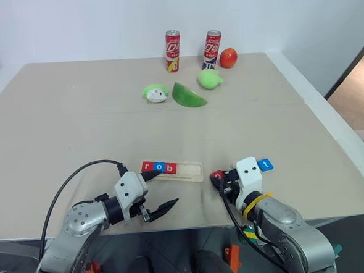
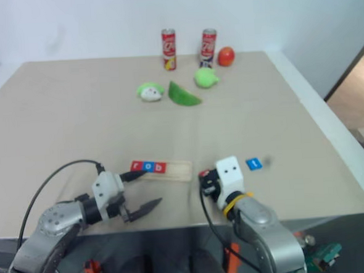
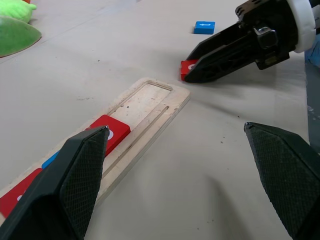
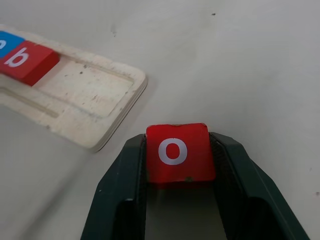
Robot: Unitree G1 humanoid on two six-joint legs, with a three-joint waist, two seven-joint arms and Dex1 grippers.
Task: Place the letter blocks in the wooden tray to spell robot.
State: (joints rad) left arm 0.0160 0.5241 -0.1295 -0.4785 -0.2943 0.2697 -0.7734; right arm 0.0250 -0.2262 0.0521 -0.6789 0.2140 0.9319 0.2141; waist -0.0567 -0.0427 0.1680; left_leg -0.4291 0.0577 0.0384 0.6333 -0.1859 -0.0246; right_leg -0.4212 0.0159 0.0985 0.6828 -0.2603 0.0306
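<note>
Right now the right claw (image 4: pixel 177 165) is clenched on a red "o" block (image 4: pixel 179 151), the tile pinched between its two black fingers with the white letter facing up, just off the free end of the wooden tray (image 1: pixel 189 171) at about 4 o'clock from it. That tray lies near the front edge of the desk (image 1: pixel 76 130), and three letter blocks sit in the end of its groove nearer the left arm: a red "r" (image 1: pixel 148 167), a blue "o" (image 1: pixel 160 167) and a red "b" (image 1: pixel 170 168), touching in a row, while the other part of the groove is bare wood. A blue "t" block (image 1: pixel 265 165) lies flat on the desk at 3 o'clock from the tray, beyond the right claw and apart from it. The left claw (image 1: pixel 153 196) hangs released, fingers spread wide, at 7 o'clock from the tray, holding nothing. Toward 12 o'clock, at the far side of the desk, stand two red drink cans (image 1: pixel 173 50), a red round fruit (image 1: pixel 228 57) beside the right-hand can, and nearer in three green items: a small green-and-white toy (image 1: pixel 156 93), a green wedge-shaped slice (image 1: pixel 187 95) and a pale green fruit shape (image 1: pixel 209 79).
</note>
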